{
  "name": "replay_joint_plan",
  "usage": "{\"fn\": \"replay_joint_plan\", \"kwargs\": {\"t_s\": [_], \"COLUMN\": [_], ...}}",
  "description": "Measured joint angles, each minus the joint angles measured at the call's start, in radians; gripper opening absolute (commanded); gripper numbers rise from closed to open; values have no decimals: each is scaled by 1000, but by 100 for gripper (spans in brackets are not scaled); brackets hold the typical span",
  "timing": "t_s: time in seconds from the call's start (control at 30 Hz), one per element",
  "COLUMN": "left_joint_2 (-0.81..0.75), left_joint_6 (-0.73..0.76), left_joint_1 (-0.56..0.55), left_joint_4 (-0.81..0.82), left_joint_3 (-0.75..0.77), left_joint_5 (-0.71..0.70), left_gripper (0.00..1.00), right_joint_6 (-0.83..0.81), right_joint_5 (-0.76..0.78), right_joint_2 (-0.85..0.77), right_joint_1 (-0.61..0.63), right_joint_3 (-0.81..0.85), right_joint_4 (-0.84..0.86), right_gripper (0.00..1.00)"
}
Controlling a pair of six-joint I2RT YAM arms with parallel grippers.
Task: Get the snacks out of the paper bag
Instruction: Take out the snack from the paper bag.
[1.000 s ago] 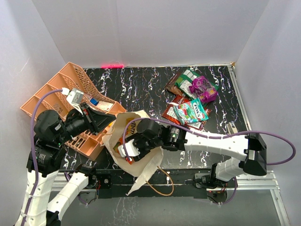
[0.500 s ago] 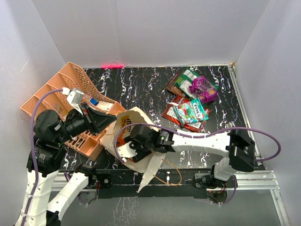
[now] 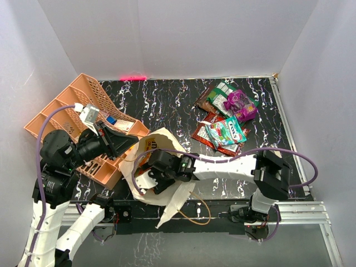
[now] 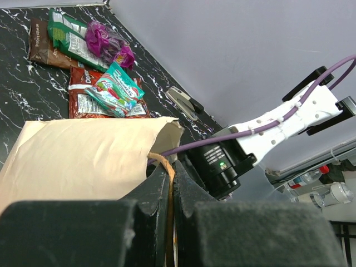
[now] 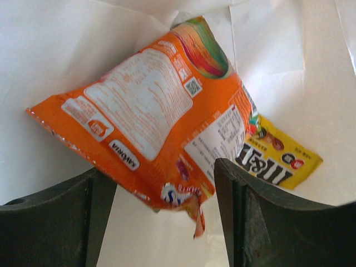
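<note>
1. L gripper (image 4: 171,172): jaws pressed together, pinching the paper bag (image 4: 78,158) by its tan handle (image 4: 165,164) at the mouth rim.
2. The bag sits at the front edge of the worktop, left of centre. I see its mouth open to the top cam.
3. R gripper (image 5: 164,186) is inside the bag, jaws spread wide, holding nothing that I can see.
4. An orange packet (image 5: 150,111) lies on the bag's inner paper. Its lower corner hangs between the R fingers (image 5: 55,222); can't tell if either pad touches it.
5. A yellow packet (image 5: 281,158) is also in the bag, partly tucked under the orange one's edge.
6. Outside the bag, a pile of snacks (image 3: 225,114) lies toward the back-right corner: green, purple and red-brown packs overlapping, well apart from the bag.
7. An orange tray (image 3: 55,108) sits at the left edge toward the back-left corner, just beside the L arm.
</note>
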Motion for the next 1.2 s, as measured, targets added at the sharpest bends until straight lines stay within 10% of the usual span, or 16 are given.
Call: {"fn": "replay_joint_plan", "kwargs": {"t_s": [0.43,1.2], "left_joint_2": [-10,-11], "left_joint_6": [6,19], "left_joint_1": [0,0], "left_joint_4": [-23,-49], "left_joint_3": [-2,-8], "left_joint_5": [-13,-49], "left_gripper": [0,0], "right_joint_6": [-29,130], "right_joint_5": [-9,-24], "right_joint_2": [15,-440], "right_joint_1": [2,2], "right_joint_3": [-26,-203], "right_joint_4": [109,156], "right_gripper": [12,7]}}
